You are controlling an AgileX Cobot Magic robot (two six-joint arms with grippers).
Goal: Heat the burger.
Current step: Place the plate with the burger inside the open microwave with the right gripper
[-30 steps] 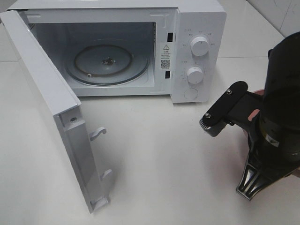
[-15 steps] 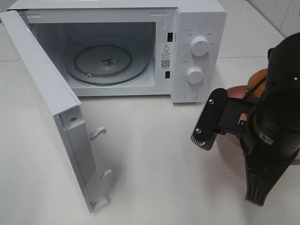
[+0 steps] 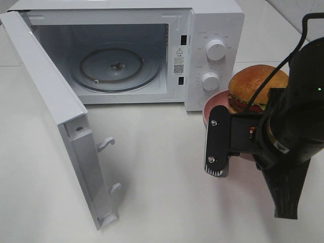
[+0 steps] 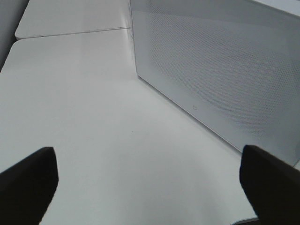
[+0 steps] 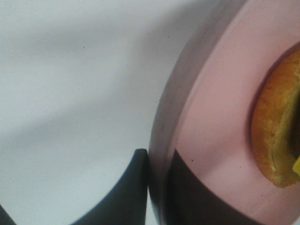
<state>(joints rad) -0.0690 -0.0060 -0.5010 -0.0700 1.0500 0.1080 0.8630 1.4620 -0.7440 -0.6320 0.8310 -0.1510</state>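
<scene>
The burger [image 3: 255, 86] sits on a pink plate [image 5: 211, 117] beside the open microwave [image 3: 212, 30]. It looks soft, light and loosely stacked, likely to slide if tipped, so the stiff plate is the better hold. My right gripper [image 5: 157, 159] is clamped on its rim. My left gripper [image 4: 150, 180] hangs spread wide, empty.

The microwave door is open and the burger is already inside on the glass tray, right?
Not quite. The burger is not inside: it sits on the pink plate outside the microwave, beside its knobs, as the exterior high view shows. The door is open, as you said.
</scene>
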